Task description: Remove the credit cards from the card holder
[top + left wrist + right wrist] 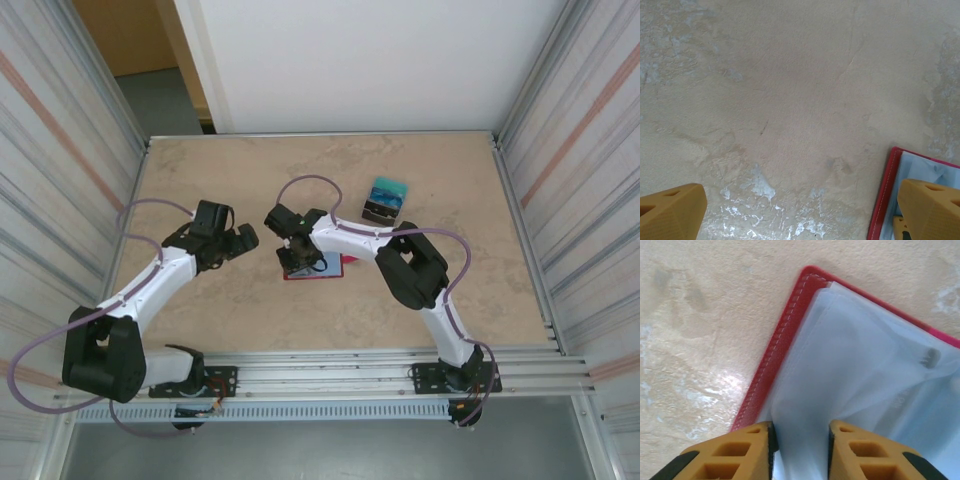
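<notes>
The red card holder lies open on the table's middle, its pale blue-grey pockets facing up. My right gripper points down onto it, and a raised fold of the pocket sheet fills the narrow gap between its yellow fingers, touching both pads. From above, that gripper covers the holder's left part. A small pile of teal and dark credit cards rests on the table behind and to the right. My left gripper hovers just left of the holder, wide open and empty, the holder's red edge beside its right finger.
Ribbed metal walls close in the table on the left and right. A metal rail runs along the near edge by the arm bases. Bare beige tabletop stretches behind the left gripper.
</notes>
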`<action>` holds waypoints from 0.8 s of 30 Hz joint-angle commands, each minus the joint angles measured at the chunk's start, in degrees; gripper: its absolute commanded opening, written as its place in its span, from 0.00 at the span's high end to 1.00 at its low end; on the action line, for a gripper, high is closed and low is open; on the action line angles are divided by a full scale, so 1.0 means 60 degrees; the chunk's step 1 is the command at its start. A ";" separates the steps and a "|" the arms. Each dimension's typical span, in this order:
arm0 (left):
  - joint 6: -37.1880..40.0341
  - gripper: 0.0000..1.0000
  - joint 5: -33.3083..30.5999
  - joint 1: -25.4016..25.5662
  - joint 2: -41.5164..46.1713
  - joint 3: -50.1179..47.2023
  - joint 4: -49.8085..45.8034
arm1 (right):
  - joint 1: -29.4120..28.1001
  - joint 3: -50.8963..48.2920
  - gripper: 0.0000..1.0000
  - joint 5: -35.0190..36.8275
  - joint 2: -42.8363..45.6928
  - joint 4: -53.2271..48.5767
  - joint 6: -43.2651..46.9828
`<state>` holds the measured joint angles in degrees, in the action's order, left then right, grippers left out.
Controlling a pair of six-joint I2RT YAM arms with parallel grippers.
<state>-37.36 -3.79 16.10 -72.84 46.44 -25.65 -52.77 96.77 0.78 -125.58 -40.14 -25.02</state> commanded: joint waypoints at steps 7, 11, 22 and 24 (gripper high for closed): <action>0.0338 0.01 0.0194 -0.0072 0.0197 0.0423 -0.0046 | 0.0138 0.0212 0.69 0.0559 -0.0096 -0.1029 0.0143; 0.0426 0.01 0.0188 -0.0065 0.0155 0.0474 -0.0024 | 0.0130 0.0212 0.65 0.0930 0.0086 -0.1120 0.0161; 0.0441 0.01 0.0235 -0.0067 0.0176 0.0536 -0.0075 | 0.0138 0.0238 0.60 0.1563 0.0397 -0.1251 0.0093; 0.0437 0.01 0.0258 -0.0071 0.0136 0.0581 -0.0084 | 0.0092 0.0269 0.57 0.1709 0.0499 -0.1314 0.0103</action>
<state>-35.79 -2.55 16.08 -72.82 47.86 -25.65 -52.38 97.38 8.23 -125.19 -45.23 -24.82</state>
